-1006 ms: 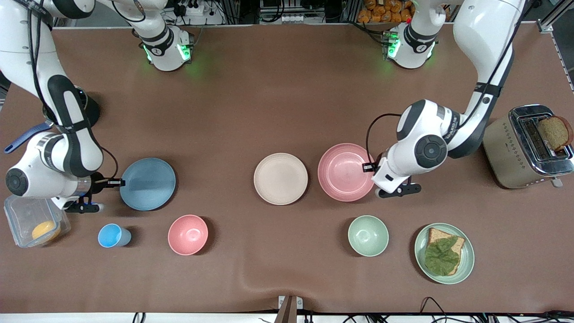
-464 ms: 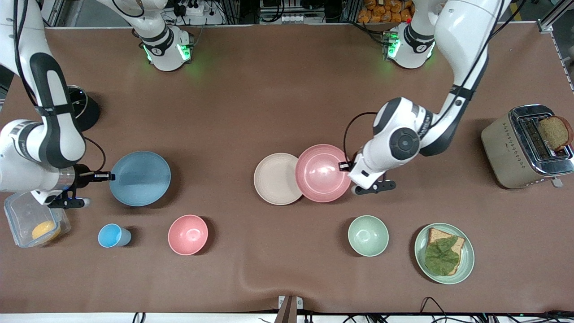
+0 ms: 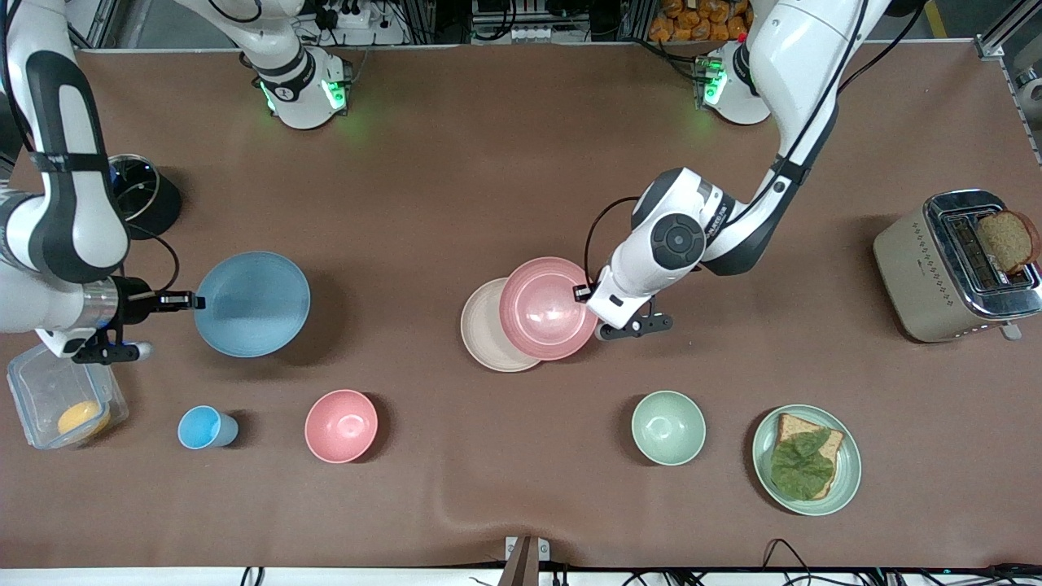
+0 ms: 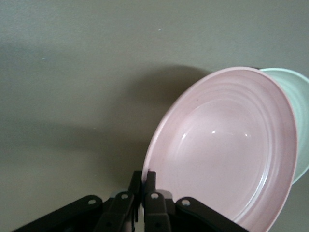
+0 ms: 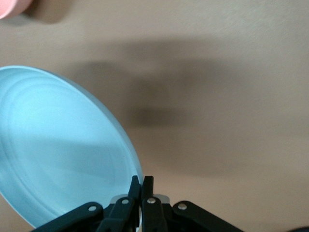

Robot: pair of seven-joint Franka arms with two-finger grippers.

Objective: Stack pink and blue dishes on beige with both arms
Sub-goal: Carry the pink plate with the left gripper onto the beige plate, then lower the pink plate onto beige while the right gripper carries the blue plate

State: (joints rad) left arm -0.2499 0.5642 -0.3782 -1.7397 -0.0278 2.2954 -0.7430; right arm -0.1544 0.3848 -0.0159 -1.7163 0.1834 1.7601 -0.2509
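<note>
Front view. Near the centre of the frame you see the left gripper (image 3: 588, 295) pinching the rim of the pink plate (image 3: 547, 308). The plate is held over the beige plate (image 3: 487, 334) and covers most of it; only a crescent of beige shows at the lower left of the pink plate. At the left edge of the frame, the right gripper (image 3: 189, 301) pinches the rim of the blue plate (image 3: 252, 303), which is held above the table (image 3: 488, 179) and casts a shadow on it. Along the lower part of the frame you find a blue cup (image 3: 201, 427), a pink bowl (image 3: 341, 426), a green bowl (image 3: 668, 427) and a green plate (image 3: 847, 472) carrying bread with a leaf. A toaster (image 3: 936, 277) stands at the right edge.

Left wrist view. The left gripper (image 4: 143, 180) sits at the bottom centre, its fingers pressed against the edge of the pink plate (image 4: 227, 150), which fills the right half, tilted. A pale rim of the plate beneath it (image 4: 301, 111) shows at the right edge.

Right wrist view. The right gripper (image 5: 140, 185), at the bottom centre, clamps the edge of the blue plate (image 5: 58, 150), which fills the lower left. The edge of the pink bowl (image 5: 12, 6) shows at the upper left corner.
</note>
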